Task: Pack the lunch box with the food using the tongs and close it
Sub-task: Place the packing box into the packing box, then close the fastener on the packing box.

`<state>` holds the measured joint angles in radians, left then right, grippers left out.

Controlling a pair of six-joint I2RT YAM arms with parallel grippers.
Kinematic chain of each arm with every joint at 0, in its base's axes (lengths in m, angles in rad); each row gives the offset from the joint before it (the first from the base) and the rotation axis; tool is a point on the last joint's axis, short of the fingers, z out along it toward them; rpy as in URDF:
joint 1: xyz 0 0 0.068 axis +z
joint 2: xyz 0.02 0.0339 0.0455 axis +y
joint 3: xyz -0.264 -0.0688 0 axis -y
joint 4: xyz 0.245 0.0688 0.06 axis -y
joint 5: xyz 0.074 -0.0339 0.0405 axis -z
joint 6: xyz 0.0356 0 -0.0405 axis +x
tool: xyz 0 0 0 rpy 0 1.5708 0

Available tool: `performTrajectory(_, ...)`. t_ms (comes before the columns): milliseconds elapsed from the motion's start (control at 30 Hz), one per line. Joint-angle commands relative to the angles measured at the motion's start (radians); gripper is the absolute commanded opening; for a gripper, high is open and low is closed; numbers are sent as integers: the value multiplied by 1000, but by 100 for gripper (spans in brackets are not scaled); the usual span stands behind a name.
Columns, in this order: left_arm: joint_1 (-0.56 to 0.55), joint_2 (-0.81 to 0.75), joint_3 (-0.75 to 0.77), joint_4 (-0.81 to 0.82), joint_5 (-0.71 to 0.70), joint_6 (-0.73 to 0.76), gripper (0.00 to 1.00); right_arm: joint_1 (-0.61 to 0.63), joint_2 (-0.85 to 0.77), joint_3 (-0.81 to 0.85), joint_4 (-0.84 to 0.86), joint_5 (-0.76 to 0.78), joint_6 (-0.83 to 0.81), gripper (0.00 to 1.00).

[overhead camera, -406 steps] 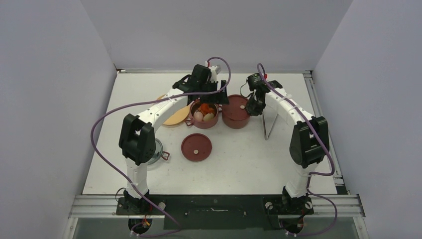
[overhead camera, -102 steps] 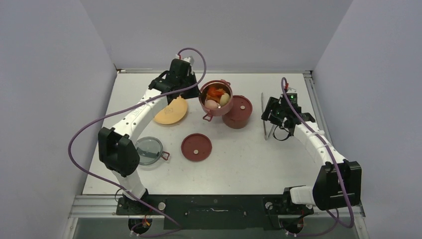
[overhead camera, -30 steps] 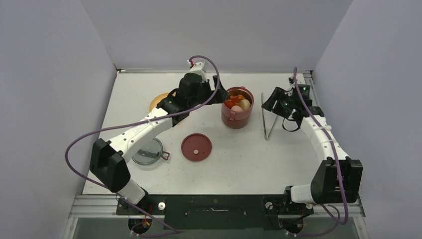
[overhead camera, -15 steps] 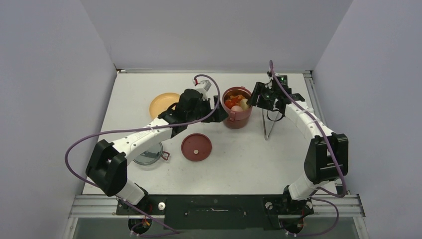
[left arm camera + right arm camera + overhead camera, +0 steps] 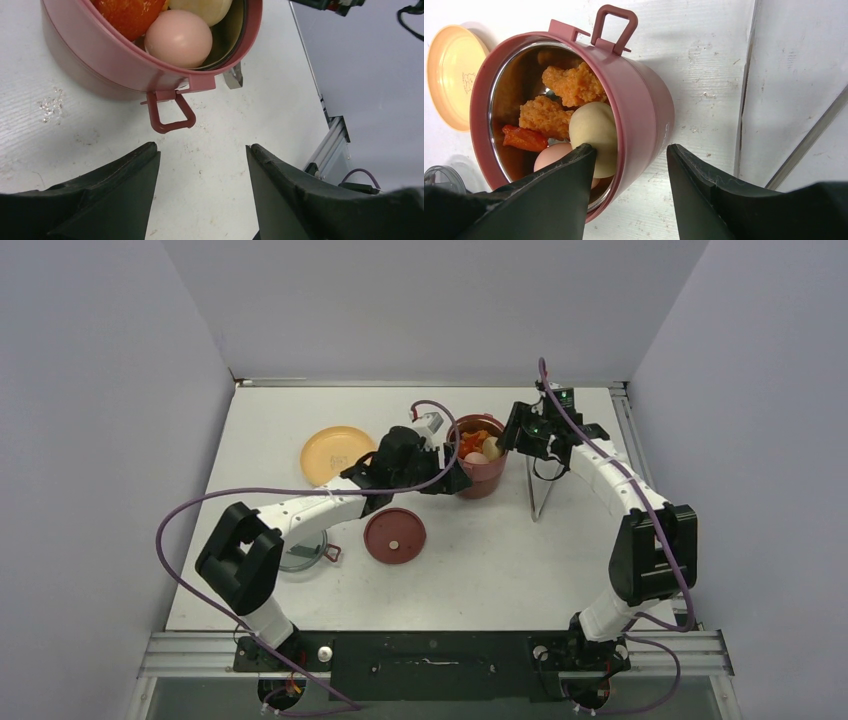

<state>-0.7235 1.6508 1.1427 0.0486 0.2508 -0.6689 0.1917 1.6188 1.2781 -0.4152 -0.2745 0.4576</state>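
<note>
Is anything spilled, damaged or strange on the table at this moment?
Nothing is spilled. Only a patch of shiny flecks on the table beside the lunch box looks odd, perhaps a scuff.

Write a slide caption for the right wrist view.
Right gripper, open, straddles the wall of the lunch box packed with food; yellow plate beyond.

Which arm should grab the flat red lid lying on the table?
Left, probably. The left gripper is open, empty, and on the same side of the lunch box as the lid. The right gripper is on the box's other side, straddling its rim, farther from the lid.
</note>
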Motion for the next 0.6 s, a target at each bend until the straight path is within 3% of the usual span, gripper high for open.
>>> performTrajectory(0,-23,-6,9,9,-108,32,62,11,-54,47,-11,32,-11,55)
performTrajectory(200,-25,4,-37,34,-181,3,54,11,-110,46,-26,35,-8,55)
performTrajectory(567,-23,60,-23,100,-216,-35,48,10,-177,39,-63,46,-24,56)
